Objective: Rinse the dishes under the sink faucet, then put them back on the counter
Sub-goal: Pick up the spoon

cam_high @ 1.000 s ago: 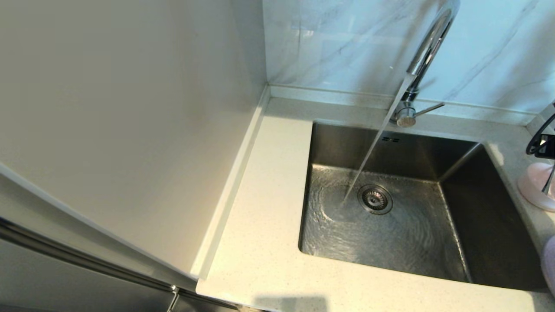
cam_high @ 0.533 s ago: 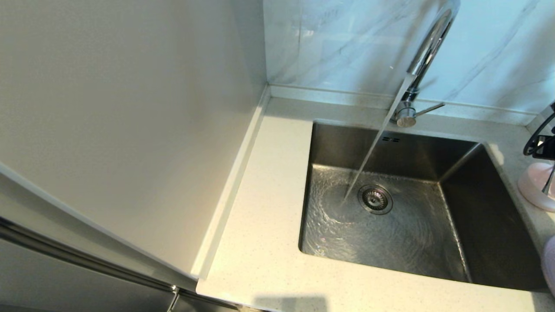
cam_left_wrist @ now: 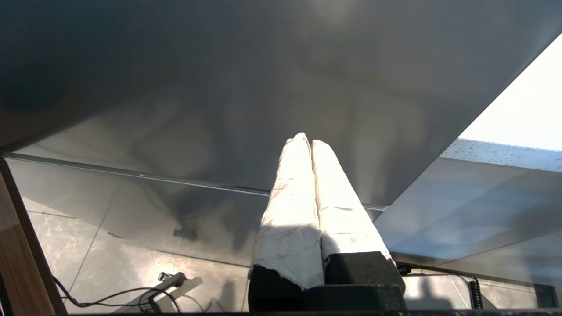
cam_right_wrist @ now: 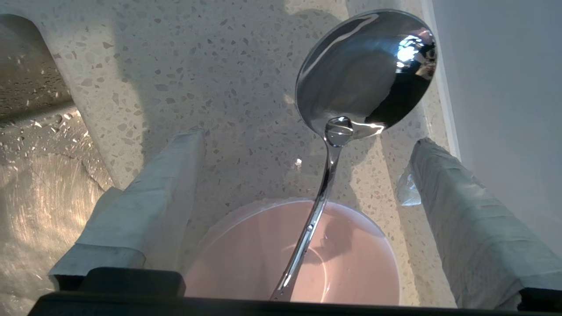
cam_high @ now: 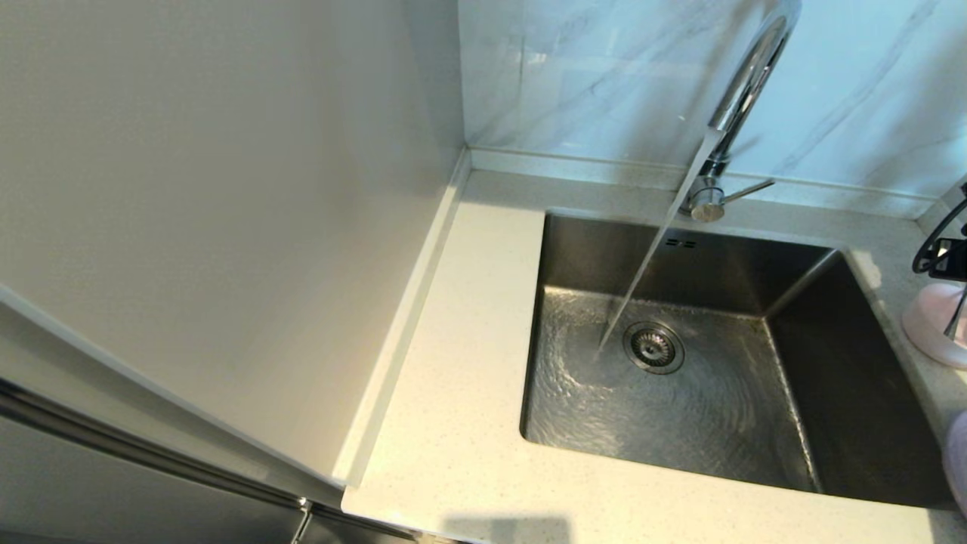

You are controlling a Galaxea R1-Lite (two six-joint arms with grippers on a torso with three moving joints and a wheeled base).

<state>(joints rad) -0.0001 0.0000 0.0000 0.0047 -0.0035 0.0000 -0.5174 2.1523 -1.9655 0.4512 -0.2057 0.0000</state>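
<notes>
The chrome faucet (cam_high: 744,91) is running, and its stream lands in the steel sink (cam_high: 854,378) beside the drain strainer (cam_high: 653,347). On the counter (cam_high: 461,363) right of the sink stands the pale pink bowl (cam_high: 925,325) (cam_right_wrist: 351,254). The silver spoon (cam_right_wrist: 364,74) leans in it, handle down and head up. My right gripper (cam_right_wrist: 305,140) (cam_high: 940,257) hovers over the bowl, open, with a finger on each side of the spoon and neither touching it. A sliver of the lavender plate (cam_high: 958,453) shows at the right edge. My left gripper (cam_left_wrist: 307,140) is shut, parked higher than the counter top, out past its edge.
A tall pale cabinet side (cam_high: 227,227) walls off the counter's left. A marbled wall panel (cam_high: 604,75) rises behind the raised rear lip. Water ripples across the sink floor. The left wrist view shows grey cabinet fronts and cables on a tiled floor.
The right gripper has shifted very slightly at the right edge above the bowl. Water keeps flowing. Nothing else has moved.
</notes>
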